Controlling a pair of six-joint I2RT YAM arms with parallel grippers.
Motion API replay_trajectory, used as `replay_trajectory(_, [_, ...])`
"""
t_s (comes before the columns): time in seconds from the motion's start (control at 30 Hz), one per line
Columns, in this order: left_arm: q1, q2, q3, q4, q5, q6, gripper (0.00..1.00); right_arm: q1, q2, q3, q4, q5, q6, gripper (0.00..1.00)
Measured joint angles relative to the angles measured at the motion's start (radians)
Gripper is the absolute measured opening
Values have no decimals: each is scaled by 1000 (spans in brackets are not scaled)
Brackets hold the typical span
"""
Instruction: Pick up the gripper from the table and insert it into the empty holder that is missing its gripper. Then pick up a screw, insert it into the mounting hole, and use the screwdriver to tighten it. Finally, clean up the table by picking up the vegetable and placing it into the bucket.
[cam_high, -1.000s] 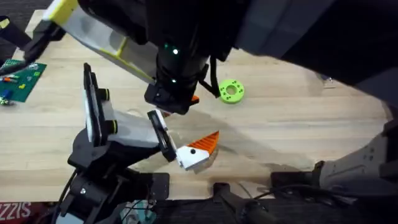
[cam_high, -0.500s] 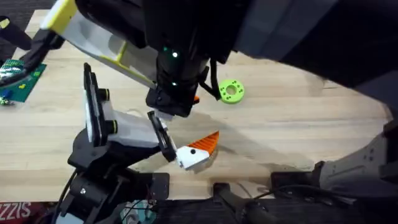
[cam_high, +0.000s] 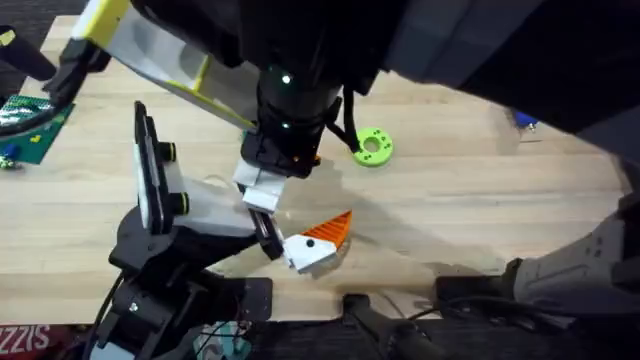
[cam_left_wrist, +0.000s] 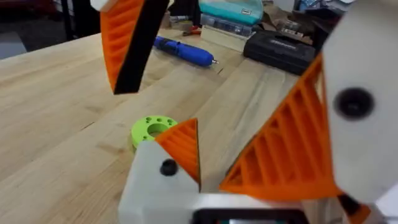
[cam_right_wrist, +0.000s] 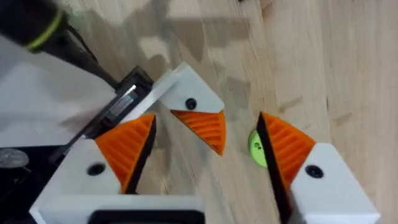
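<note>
The holder (cam_high: 195, 212) heads the left arm at the lower left; one white-and-orange finger (cam_high: 318, 242) sits at the near end of its black plate (cam_high: 266, 228). The gripper (cam_right_wrist: 196, 118) stands at the plate's other end, a dark round hole in its white face (cam_left_wrist: 168, 167). My right gripper (cam_right_wrist: 206, 117) hangs open just over it, a gap showing on each side of the block. My left gripper (cam_high: 295, 205) is open, with a white-and-orange finger between the two wedges. The blue screwdriver (cam_left_wrist: 186, 53) lies far across the table. Screw, vegetable and bucket are out of view.
A lime-green disc (cam_high: 371, 146) with holes lies just beyond the holder. A green circuit board (cam_high: 30, 125) sits at the far left edge. Boxes and a black case (cam_left_wrist: 286, 53) line the far side of the table. The right arm looms dark over the upper right.
The right gripper has shifted slightly up and to the right. More of the white block now shows beneath it at the end of the plate. The holder has not moved.
</note>
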Motion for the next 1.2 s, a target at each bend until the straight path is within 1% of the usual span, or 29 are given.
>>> replay_trajectory(0.43, [0,0,0,0,-1,1,982,0,0,10,-2,2,0,994])
replay_trajectory(0.73, [0,0,0,0,0,1,982,12,2,115,1,-28,10,994])
replay_trajectory(1.07, [0,0,0,0,0,1,982,-33,0,130,-19,-29,16,993])
replay_trajectory(1.2, [0,0,0,0,0,1,982,-36,0,130,-19,-29,17,993])
